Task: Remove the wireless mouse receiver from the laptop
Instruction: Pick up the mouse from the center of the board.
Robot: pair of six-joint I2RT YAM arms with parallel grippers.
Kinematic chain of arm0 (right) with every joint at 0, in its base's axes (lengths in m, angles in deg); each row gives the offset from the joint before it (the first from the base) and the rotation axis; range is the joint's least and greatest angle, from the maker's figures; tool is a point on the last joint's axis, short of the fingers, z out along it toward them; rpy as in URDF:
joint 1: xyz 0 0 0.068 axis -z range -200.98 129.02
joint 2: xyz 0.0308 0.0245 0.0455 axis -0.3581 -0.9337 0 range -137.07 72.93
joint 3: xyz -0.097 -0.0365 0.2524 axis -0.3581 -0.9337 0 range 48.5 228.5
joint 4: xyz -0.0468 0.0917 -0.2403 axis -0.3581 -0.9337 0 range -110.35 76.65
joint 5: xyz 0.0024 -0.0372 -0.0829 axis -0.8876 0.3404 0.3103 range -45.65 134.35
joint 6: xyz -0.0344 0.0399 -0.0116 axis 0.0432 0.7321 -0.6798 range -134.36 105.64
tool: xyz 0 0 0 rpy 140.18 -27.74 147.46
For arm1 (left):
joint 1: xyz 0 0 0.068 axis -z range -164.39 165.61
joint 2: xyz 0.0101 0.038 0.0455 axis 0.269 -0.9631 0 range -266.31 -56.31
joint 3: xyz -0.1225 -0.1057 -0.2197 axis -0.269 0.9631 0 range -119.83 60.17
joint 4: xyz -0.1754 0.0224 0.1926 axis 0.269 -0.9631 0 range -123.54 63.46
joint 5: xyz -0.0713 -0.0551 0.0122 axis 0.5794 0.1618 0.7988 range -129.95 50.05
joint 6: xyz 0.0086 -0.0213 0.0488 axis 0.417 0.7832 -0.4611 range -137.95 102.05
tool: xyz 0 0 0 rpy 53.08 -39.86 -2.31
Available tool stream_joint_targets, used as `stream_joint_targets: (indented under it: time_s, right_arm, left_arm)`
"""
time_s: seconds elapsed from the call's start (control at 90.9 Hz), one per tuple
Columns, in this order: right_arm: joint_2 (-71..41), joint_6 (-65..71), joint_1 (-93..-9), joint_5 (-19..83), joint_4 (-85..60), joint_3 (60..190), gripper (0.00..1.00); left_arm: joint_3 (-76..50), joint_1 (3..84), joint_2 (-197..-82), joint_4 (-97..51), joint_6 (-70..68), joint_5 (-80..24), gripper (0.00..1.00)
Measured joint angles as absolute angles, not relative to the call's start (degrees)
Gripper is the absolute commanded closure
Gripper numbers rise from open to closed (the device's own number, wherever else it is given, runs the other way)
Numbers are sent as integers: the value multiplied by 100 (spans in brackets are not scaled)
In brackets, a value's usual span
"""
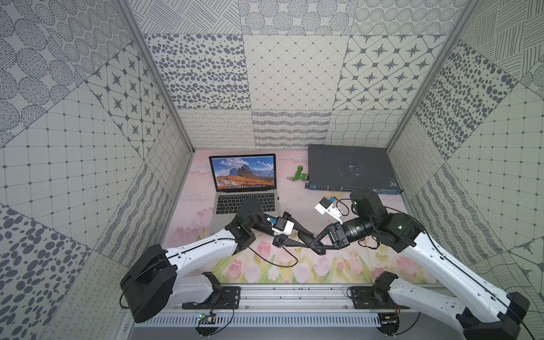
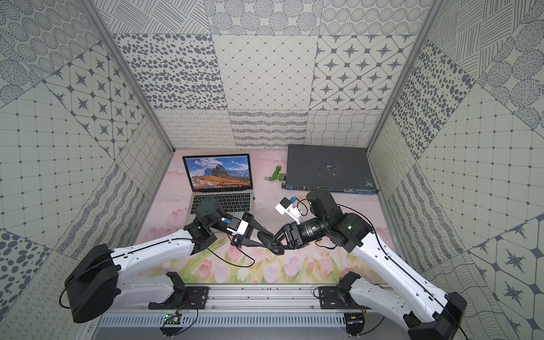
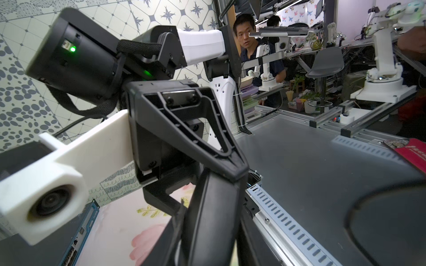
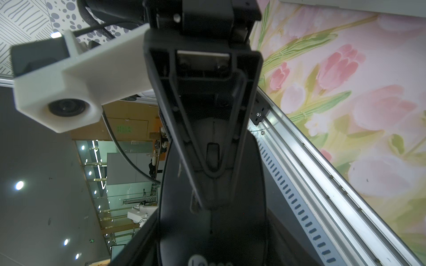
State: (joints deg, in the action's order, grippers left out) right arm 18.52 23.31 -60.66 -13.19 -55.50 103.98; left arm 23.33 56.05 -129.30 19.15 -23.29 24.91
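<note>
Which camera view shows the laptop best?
A top view: the laptop sits open with its screen lit, only its near part hidden behind the left arm. Both top views show it nearly alike. Neither wrist view shows it.

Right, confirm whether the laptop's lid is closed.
No, the laptop stands open, its screen lit with a mountain picture.
</note>
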Motion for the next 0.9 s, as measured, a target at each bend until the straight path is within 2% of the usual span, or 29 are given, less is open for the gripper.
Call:
stream_joint_targets:
  time_s: [0.121,0.176,0.209,0.242,0.429,0.473,0.506,0.649,0.902]
  right_arm:
    - [1856,2375,-6066,-1347,-5404,10376,26]
    - [1856,2394,-6066,-1314,-5345,10374,19]
    - [1856,2388,-6066,-1290,-5314,10376,6]
    - [1859,2399,-6064,-1262,-5295,10376,3]
    - [1937,2283,-5688,-1126,-5251,10453,3]
    - [1957,2259,-5465,-1109,-5249,10523,3]
    - [1974,2233,-5293,-1076,-5242,10577,3]
    - [2162,2060,-4790,-716,-5194,10728,3]
    - [3181,1280,-4753,307,-4960,10488,3]
  left_arm:
    - [2333,5621,-12906,1887,-2318,2480,100]
    - [2335,5623,-12882,1871,-2281,2473,100]
    - [2337,5623,-12860,1865,-2253,2464,100]
    - [2348,5623,-12827,1854,-2233,2429,100]
    - [2626,5625,-12421,1736,-2034,2062,100]
    - [2739,5625,-12276,1705,-1949,1918,90]
    - [2807,5625,-12178,1688,-1883,1806,87]
    - [2975,5625,-11647,1329,-1265,1035,85]
    - [2481,5625,-11063,-310,119,-521,85]
